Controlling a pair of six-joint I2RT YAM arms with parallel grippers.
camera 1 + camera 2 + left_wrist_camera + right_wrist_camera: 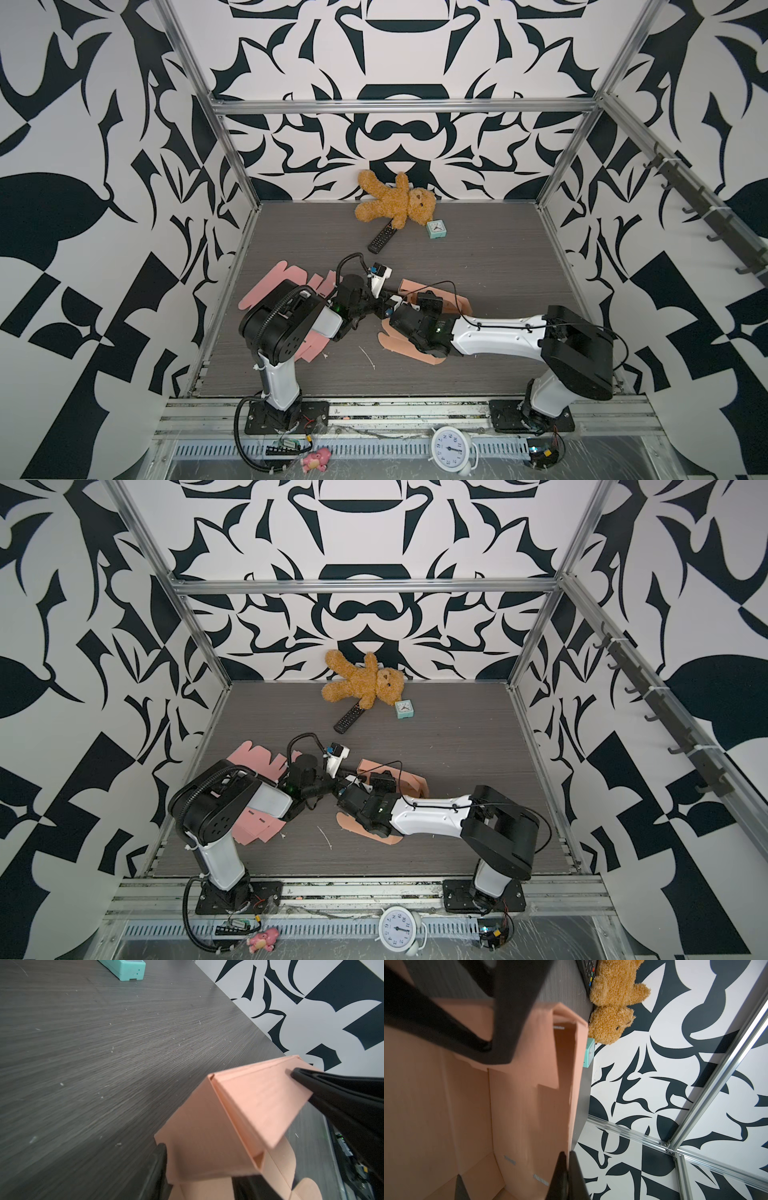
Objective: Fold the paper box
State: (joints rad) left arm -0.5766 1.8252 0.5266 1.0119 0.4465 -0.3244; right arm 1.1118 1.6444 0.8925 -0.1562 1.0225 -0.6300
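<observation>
Right end effector clamps the matte, creased peach paper box (436,1105).

peach paper box (207,1136), tan teddy (395,203), mint clock (436,228)

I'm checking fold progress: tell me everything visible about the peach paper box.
The paper box is peach card, half-folded: one wall stands upright, doubled over at its top, while rounded flaps lie flat on the grey table. The left gripper is part open around that wall; the right gripper, shut, pinches its edge.
</observation>
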